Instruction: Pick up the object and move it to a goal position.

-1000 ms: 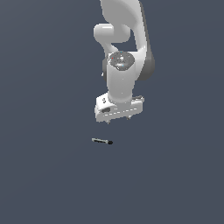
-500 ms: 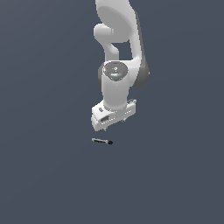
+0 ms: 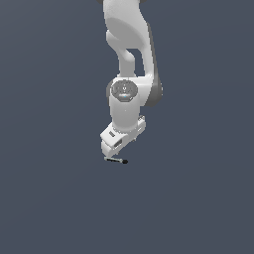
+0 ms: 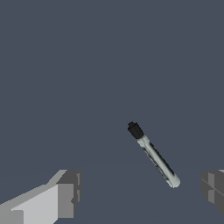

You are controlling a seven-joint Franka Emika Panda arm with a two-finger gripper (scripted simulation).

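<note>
White robot arm's gripper [image 3: 115, 151] at the exterior view's centre, jaws spread wide, small thin grey stick with black tip [image 4: 153, 155] lying just below.

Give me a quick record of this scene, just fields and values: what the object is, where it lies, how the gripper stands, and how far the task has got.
object: thin grey stick with a black tip
object state: lying flat on the plain dark surface, not held
gripper: just above the stick in the exterior view
fingers: apart, the stick between them in the wrist view but nearer one side
contact: none visible
task stage: object not yet grasped
goal position: no marker visible
</note>
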